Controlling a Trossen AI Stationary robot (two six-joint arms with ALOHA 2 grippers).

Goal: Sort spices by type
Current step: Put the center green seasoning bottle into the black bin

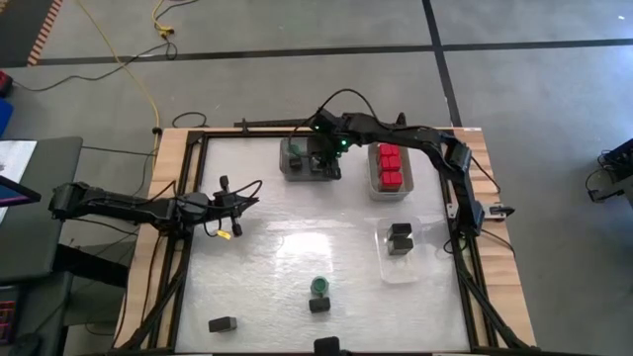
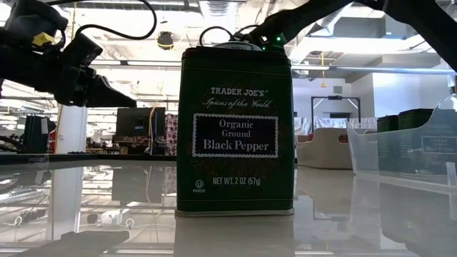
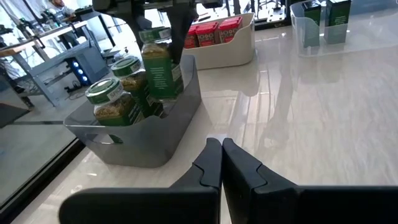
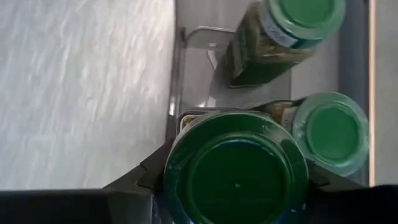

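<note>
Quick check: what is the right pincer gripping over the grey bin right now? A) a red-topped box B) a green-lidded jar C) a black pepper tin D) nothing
B: the right pincer is shut on a green-lidded jar above the grey bin.

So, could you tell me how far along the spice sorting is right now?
Done: red boxes fill one tray and two black tins sit in the clear tray. In hand: the right gripper holds a green-lidded jar over the grey tray. Left: a loose jar and two tins near the table's front edge.
</note>
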